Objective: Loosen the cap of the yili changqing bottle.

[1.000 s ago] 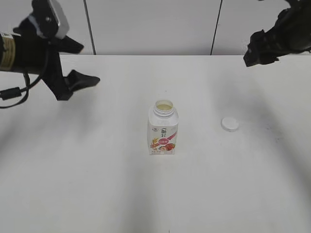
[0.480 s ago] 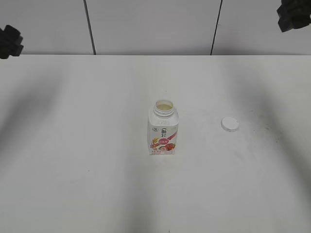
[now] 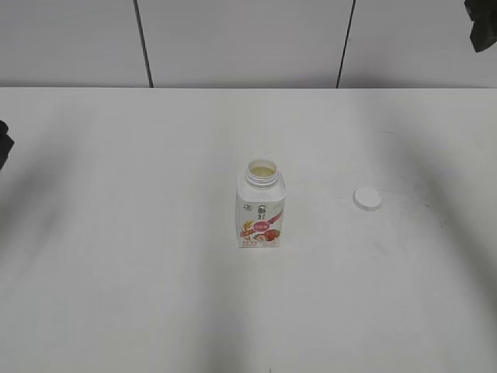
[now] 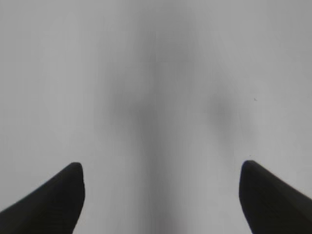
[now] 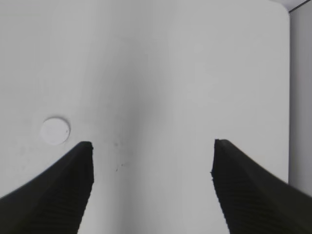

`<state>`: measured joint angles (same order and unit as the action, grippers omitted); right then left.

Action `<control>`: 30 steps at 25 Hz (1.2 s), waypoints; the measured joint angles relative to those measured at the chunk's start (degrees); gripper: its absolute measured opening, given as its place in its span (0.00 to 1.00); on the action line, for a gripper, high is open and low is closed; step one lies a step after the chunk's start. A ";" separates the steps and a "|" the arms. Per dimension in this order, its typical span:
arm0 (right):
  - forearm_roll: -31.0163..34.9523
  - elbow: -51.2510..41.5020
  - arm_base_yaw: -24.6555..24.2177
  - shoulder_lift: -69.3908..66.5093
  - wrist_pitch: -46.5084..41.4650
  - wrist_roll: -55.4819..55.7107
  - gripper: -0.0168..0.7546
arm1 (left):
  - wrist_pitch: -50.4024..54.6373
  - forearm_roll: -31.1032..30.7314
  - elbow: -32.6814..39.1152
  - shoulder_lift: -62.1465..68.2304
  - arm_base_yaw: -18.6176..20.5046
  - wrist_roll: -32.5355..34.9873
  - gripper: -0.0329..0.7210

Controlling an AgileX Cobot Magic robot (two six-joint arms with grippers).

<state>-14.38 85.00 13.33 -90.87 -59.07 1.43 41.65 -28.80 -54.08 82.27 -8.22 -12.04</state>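
Ext view, far left edge: only a dark sliver of the left arm (image 3: 4, 148) shows, fingers out of frame there. Left wrist view fills that in: left gripper (image 4: 161, 187) spread wide, two dark fingertips (image 4: 53, 200) at the bottom corners, nothing betw them, just bare white table (image 4: 156, 73) w/ soft grey shadows below. No bottle or cap in this view.

Centre of ext view: yili changqing bottle (image 3: 261, 207) stands upright on the table (image 3: 116, 272), neck open, pale contents visible in the mouth, pink-red label facing the camera. Neither arm is near it. Neither wrist cam sees the bottle.

Right of the bottle, well apart from it: the cap (image 3: 367, 199) lies flat on the table, off the neck. Right wrist view also picks it up, cap (image 5: 55, 131) as a small white disc just above and left of the left-hand fingertip (image 5: 63, 180), not touching. Right gripper (image 5: 151, 165) wide open, holds nothing, white tabletop betw the fingers; the table's rounded corner and a grey strip beyond it show at the right edge of that view.

Ext view top right corner: a dark bit of the right arm (image 3: 484, 27), mostly cut off by the frame, up against the pale panelled wall (image 3: 241, 39); fingers not seen here.
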 joint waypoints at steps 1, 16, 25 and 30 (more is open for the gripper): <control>1.18 0.08 0.00 0.00 -1.03 -0.71 0.79 | 1.71 2.91 -0.26 0.00 0.00 1.92 0.82; 18.98 -1.74 -3.55 7.92 -10.24 -10.39 0.79 | 18.49 19.48 -5.74 -11.91 1.80 8.40 0.82; 18.84 -17.05 -3.59 22.30 -7.80 -10.47 0.79 | 20.34 23.63 -3.22 -24.65 1.81 8.65 0.82; 19.02 -26.19 -3.59 29.57 -4.96 -10.52 0.79 | 20.45 24.18 4.08 -31.71 1.81 8.65 0.82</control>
<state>4.64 58.81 9.74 -61.30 -64.03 -9.10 62.10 -4.62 -50.00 50.55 -6.41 -3.39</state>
